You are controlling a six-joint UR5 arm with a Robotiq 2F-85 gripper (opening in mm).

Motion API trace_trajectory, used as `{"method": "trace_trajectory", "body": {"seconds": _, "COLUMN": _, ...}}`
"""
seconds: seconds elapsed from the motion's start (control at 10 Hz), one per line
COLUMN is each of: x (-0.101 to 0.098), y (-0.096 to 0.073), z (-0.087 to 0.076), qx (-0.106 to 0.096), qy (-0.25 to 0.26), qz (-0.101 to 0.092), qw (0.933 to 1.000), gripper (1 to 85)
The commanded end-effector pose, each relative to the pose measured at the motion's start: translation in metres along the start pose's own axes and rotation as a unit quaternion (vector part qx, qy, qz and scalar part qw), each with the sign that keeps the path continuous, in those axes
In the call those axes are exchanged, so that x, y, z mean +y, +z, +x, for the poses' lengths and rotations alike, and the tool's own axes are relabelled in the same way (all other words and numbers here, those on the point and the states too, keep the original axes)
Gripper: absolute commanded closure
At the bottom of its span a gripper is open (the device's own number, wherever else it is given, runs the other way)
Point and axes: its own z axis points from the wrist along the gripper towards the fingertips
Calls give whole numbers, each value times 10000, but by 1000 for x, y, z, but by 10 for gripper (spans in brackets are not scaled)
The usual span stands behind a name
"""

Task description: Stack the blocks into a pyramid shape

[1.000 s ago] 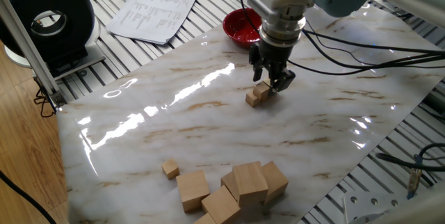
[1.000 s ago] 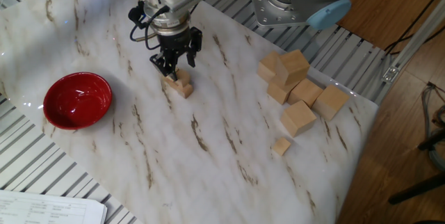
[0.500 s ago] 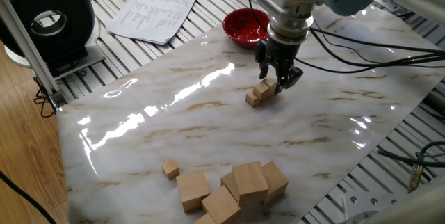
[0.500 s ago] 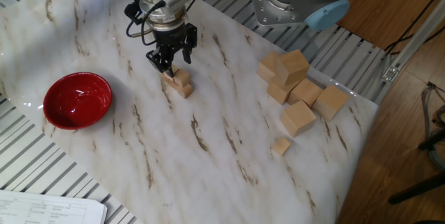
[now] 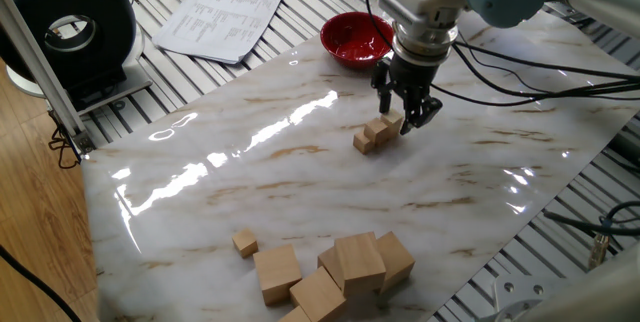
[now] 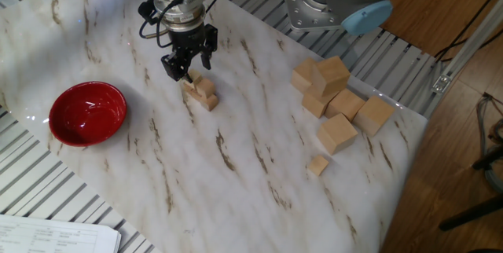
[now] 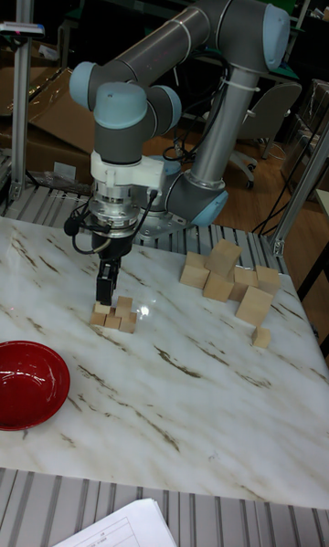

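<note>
Blocks (image 5: 374,134) sit stacked mid-frame, light and stiff wood, easily toppled; I'd pinch flat opposite faces. Gripper (image 5: 410,122) hovers just above, claw released, holding nothing.

Red bowl (image 6: 87,112) on marble table (image 6: 236,174); big wood cubes (image 6: 336,96) piled nr edge, papers (image 5: 221,14) off-table.

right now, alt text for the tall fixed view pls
A grey robot arm's gripper hangs just above a small pyramid of blocks on a marble table. A red bowl sits at the left edge, and a pile of larger wooden cubes with one small block lies to the right.
</note>
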Motion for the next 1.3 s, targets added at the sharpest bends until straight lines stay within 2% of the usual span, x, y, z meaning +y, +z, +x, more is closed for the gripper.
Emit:
{"method": "trace_trajectory", "body": {"seconds": 0.0, "x": -2, "y": 0, "z": -1, "qx": -86, "qy": 39, "qz": 33, "qw": 9999, "gripper": 317}}
{"method": "trace_trajectory", "body": {"seconds": 0.2, "x": -3, "y": 0, "z": 0, "qx": -40, "qy": 15, "qz": 37, "qw": 10000, "gripper": 317}}
{"method": "trace_trajectory", "body": {"seconds": 0.6, "x": -6, "y": 0, "z": 0, "qx": -11, "qy": 45, "qz": 55, "qw": 10000, "gripper": 407}}
{"method": "trace_trajectory", "body": {"seconds": 1.2, "x": -8, "y": 1, "z": -2, "qx": -5, "qy": 106, "qz": 63, "qw": 9999, "gripper": 443}}
